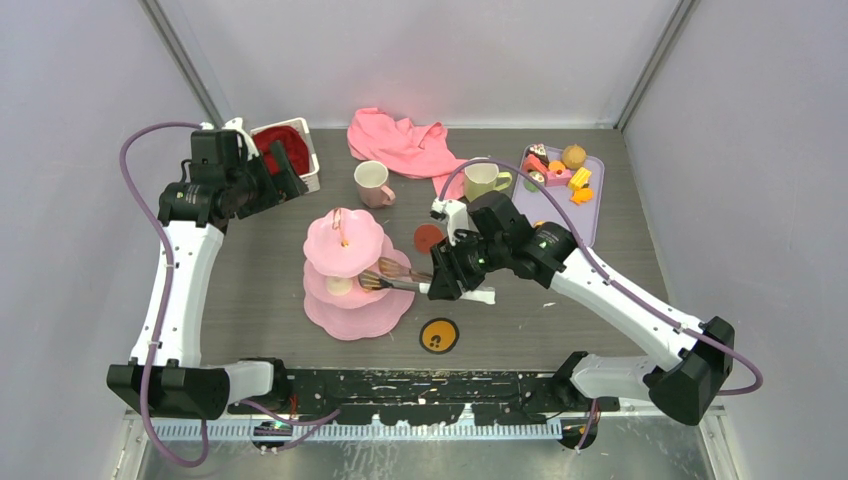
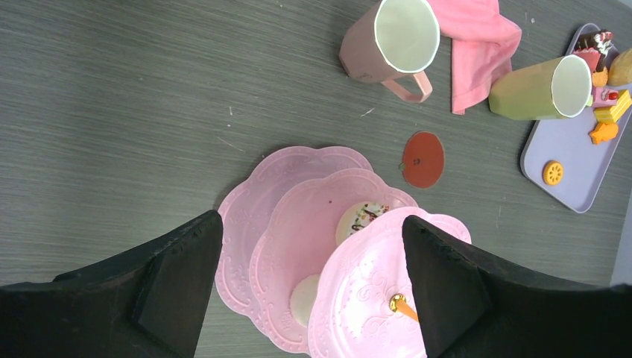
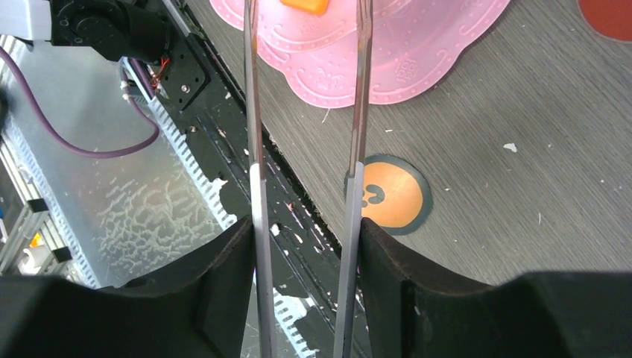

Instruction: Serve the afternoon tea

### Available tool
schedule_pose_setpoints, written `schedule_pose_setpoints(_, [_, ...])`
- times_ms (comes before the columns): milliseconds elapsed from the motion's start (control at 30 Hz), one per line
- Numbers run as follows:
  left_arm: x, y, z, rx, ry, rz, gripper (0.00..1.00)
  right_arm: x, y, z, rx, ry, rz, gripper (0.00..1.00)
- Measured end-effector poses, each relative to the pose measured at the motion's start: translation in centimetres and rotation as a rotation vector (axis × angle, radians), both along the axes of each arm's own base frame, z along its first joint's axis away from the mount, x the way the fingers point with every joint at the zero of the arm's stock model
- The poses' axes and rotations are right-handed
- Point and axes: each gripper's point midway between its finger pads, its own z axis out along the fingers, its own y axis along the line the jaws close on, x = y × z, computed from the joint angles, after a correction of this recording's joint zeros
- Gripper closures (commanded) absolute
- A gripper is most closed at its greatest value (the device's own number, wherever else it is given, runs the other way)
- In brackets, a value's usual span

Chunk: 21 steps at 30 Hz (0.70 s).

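Note:
The pink three-tier cake stand [image 1: 362, 325] stands mid-table and also shows in the left wrist view [image 2: 257, 201]. Two pale round pastries [image 2: 365, 218] lie on its middle tier. My right gripper [image 1: 441, 281] is shut on metal tongs [image 1: 396, 278], whose tips reach into the stand. In the right wrist view, the tongs [image 3: 253, 112] have an orange toy piece [image 3: 305, 4] between their tips, over the stand [image 3: 402, 60]. My left gripper [image 1: 287, 167] is open and empty, raised at the far left. The pale pink mug [image 1: 372, 183] and yellow-green mug [image 1: 483, 181] stand behind the stand.
A purple tray [image 1: 592, 218] with several toy pastries [image 1: 556, 170] is at the far right. A pink cloth [image 1: 400, 140] lies at the back, with a white basket with red cloth [image 1: 300, 135] at the back left. A red coaster [image 1: 428, 237] and an orange coaster [image 1: 439, 335] lie near the stand.

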Motion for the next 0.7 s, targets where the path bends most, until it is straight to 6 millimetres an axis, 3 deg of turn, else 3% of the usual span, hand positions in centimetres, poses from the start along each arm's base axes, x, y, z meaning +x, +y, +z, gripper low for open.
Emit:
schedule_pose_setpoints(167, [0.0,0.0,0.0,0.0,0.0,0.0,0.1,0.5,-0.3,0.0,-0.013,-0.024,-0.025,0.53])
schedule_pose_setpoints(333, [0.0,0.0,0.0,0.0,0.0,-0.001,0.1,1.1,-2.0,1.1,-0.039,-0.099,-0.092,0.68])
schedule_pose_setpoints(467, [0.0,0.0,0.0,0.0,-0.001,-0.001,0.1,1.8,-4.5,2.8,-0.076,-0.179,-0.18,0.84])
schedule_pose_setpoints(700, [0.2,-0.4,0.3,-0.025,-0.011,-0.008,0.11,2.9,-10.3,5.1,-0.188,-0.296,-0.395,0.95])
